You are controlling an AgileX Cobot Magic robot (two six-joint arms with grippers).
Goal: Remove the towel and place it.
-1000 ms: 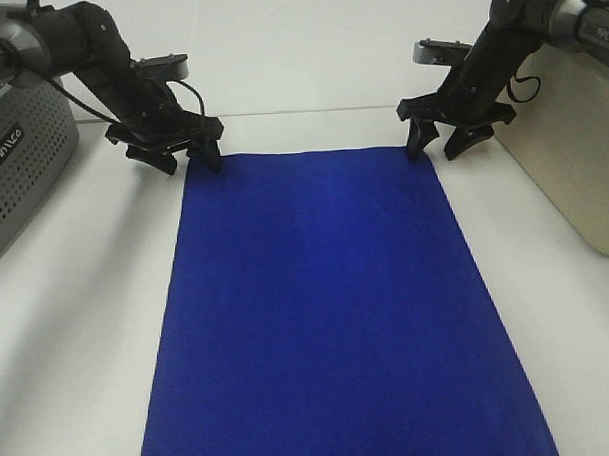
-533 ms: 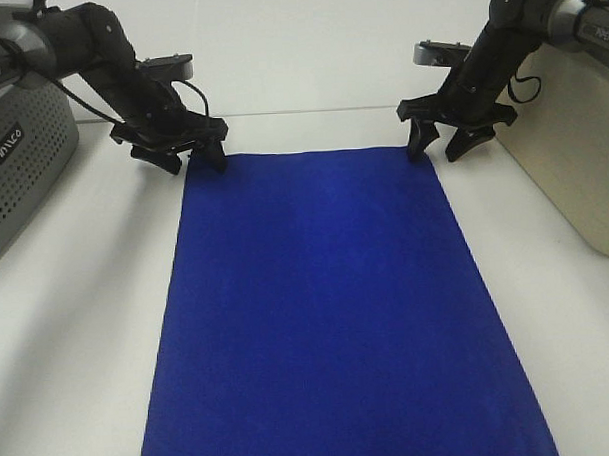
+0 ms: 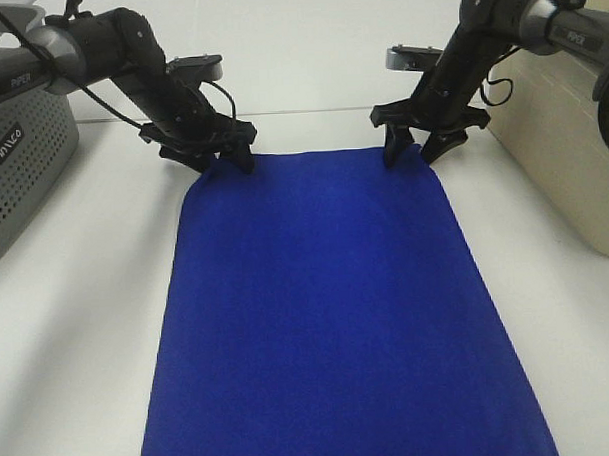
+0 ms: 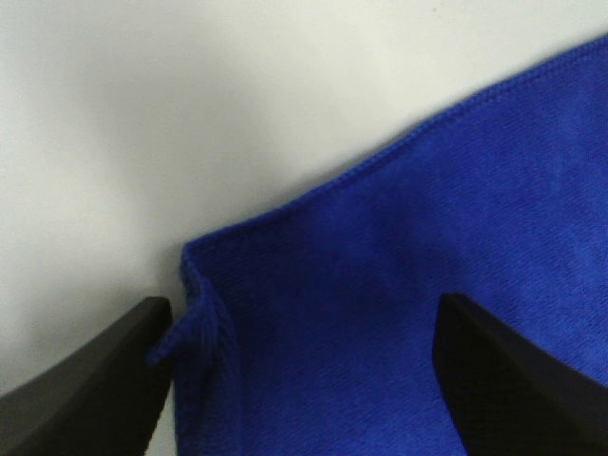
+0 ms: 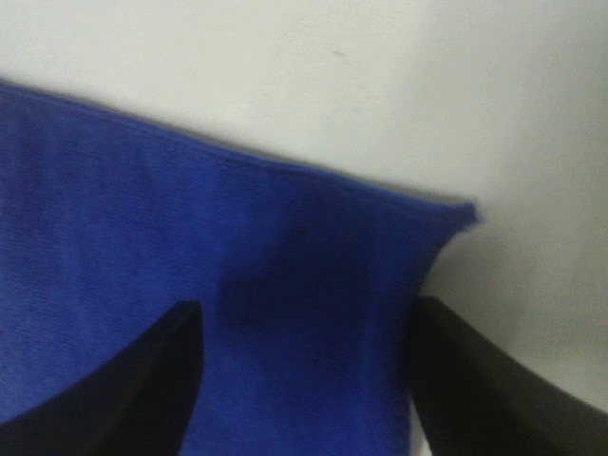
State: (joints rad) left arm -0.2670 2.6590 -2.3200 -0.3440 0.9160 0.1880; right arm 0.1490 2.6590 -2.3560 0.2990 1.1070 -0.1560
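Note:
The deep blue towel [image 3: 327, 307] lies flat on the white table and runs from the far middle to the near edge of the view. My left gripper [image 3: 219, 159] is open, low over the towel's far left corner, with one finger on each side of it. The left wrist view shows that corner [image 4: 380, 313] slightly curled between the fingers [image 4: 85, 380]. My right gripper [image 3: 411, 152] is open and straddles the far right corner. The right wrist view shows that corner [image 5: 285, 285] between its fingers [image 5: 494, 389]. No white label shows.
A grey perforated basket [image 3: 17, 158] stands at the left edge of the table. A beige container [image 3: 567, 149] stands at the right. Bare white table [image 3: 87, 296] lies on both sides of the towel and behind it.
Both grippers have moved inward onto the towel's far corners. The far corners are pushed in a little and look rounded. The jaws stay open.

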